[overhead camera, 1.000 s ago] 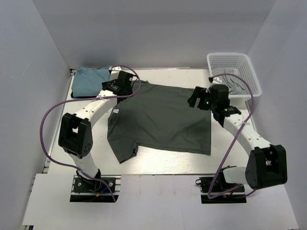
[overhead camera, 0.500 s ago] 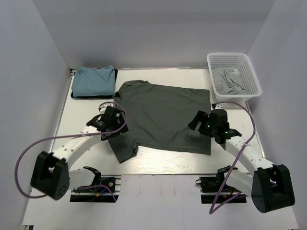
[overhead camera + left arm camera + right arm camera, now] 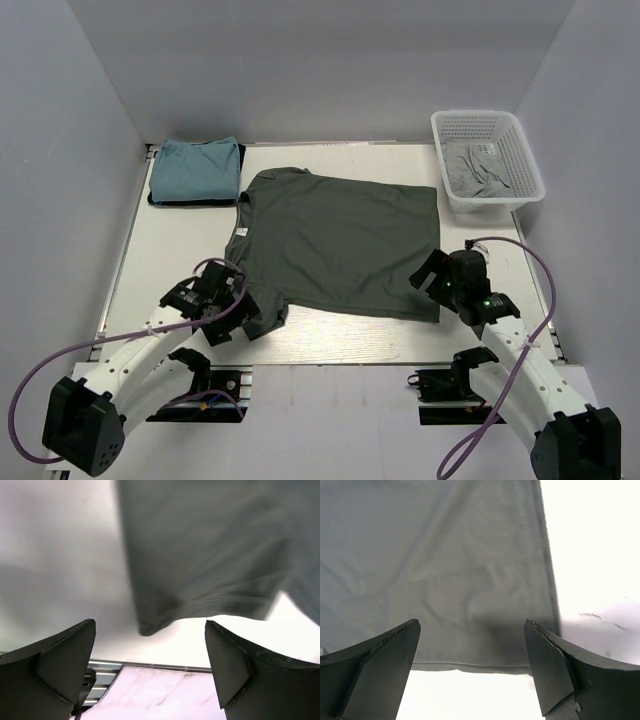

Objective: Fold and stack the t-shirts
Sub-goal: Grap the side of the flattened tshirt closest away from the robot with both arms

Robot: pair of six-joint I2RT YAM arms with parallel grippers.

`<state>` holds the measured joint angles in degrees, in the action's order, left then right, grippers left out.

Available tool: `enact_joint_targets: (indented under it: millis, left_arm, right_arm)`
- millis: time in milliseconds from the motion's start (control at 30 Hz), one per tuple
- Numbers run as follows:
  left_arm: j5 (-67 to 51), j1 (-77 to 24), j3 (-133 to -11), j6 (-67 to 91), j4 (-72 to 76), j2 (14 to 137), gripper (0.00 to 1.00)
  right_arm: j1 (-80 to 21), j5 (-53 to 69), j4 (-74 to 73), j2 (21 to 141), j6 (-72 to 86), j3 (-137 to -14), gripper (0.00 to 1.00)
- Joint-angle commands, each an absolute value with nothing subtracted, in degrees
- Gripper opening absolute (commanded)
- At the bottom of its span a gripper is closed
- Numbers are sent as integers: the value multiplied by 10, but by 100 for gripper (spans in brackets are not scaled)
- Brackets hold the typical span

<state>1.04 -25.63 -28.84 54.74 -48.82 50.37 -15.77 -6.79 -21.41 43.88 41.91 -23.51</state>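
Observation:
A dark grey-green t-shirt (image 3: 340, 240) lies spread flat on the table's middle. A folded light teal-blue t-shirt (image 3: 195, 170) sits at the back left. A paler grey t-shirt (image 3: 480, 172) lies in the white mesh basket (image 3: 470, 124). My left gripper (image 3: 243, 318) is open and empty, just above the near-left sleeve (image 3: 200, 590). My right gripper (image 3: 432, 282) is open and empty, over the shirt's near-right hem corner (image 3: 485, 660).
The basket stands at the back right corner. The table's near edge (image 3: 150, 666) shows just below the sleeve in the left wrist view. White walls enclose the table on three sides.
Both arms have pulled back from the far side of the shirt toward the near edge. The left gripper went from the collar to the near-left sleeve, the right to the near-right corner.

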Motion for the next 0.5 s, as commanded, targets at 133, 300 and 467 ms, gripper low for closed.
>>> enact_joint_targets:
  millis: [133, 300, 467]
  left_arm:
    - [-11, -256, -232, 611, -468, 509, 91]
    - [15, -256, -239, 611, -448, 582, 50]
    - [47, -256, -250, 604, -429, 587, 14]
  right_arm:
    - [-156, -113, -263, 430, 446, -227, 90]
    - [-156, -103, -259, 438, 465, -216, 90]
    - [-154, -107, -293, 434, 482, -220, 90]
